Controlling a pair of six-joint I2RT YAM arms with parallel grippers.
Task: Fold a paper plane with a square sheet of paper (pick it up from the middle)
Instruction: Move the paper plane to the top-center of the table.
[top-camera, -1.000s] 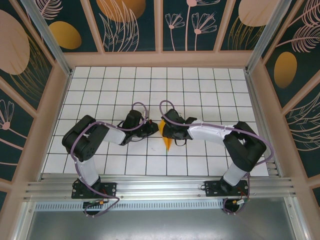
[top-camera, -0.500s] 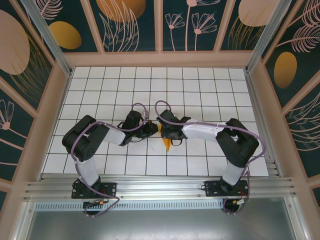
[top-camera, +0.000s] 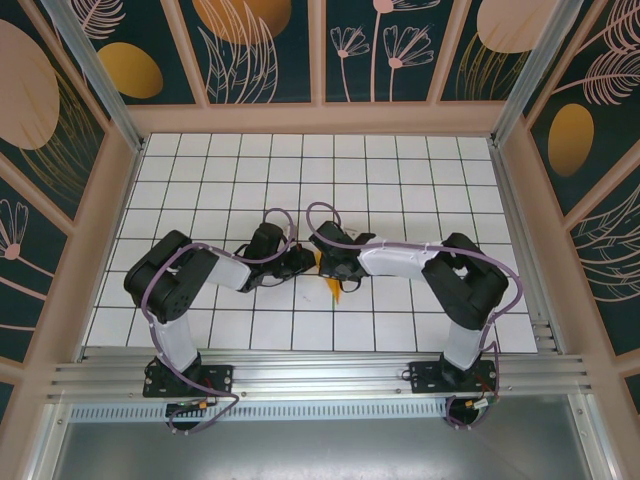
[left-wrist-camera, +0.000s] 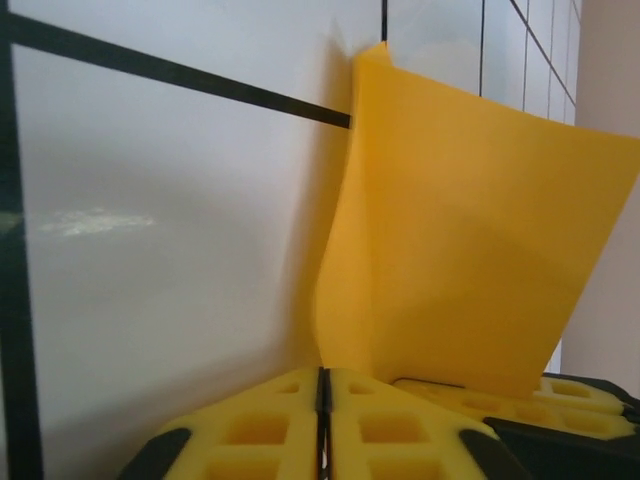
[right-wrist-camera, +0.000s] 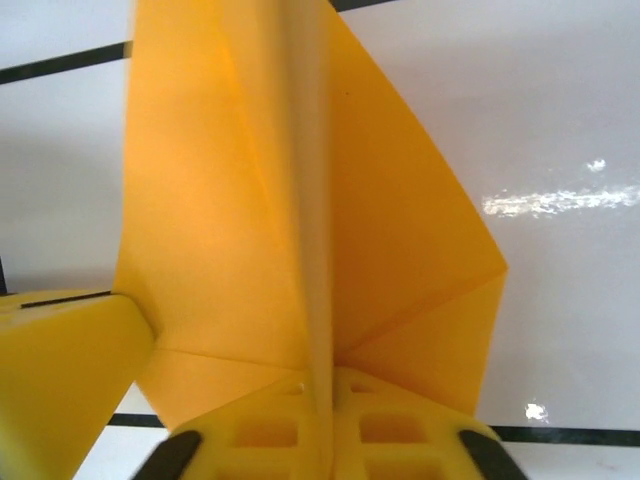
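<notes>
White square tiles with black grid lines cover the table, seen from above. Dark teal wall panels painted with pale leaves and orange ovals enclose it. An aluminium rail runs along the near edge and carries both arm bases. The two black and white arms bend inward and meet near the middle of the table. The left gripper and the right gripper sit just beside each other. A small orange sheet of paper, folded to a narrow wedge, lies under them. Its point pokes out toward the near edge, just below the right gripper. Jaw positions cannot be made out from this height.

Left wrist camera, close to the tiles: the left gripper has its yellow foam pads pressed together, only a thin dark seam between them. The sheet rises as a curved orange wall directly behind the pads. Its lower left edge reaches the seam. Whether it is pinched there cannot be told. Another yellow pad lies to the right, under the sheet's bottom edge.

Right wrist camera: the right gripper is closed on the sheet. The raised centre crease runs straight down into the seam between its yellow pads. Creased flaps spread to either side over the glossy white tile. A yellow pad of the left gripper touches the sheet's left flap.
</notes>
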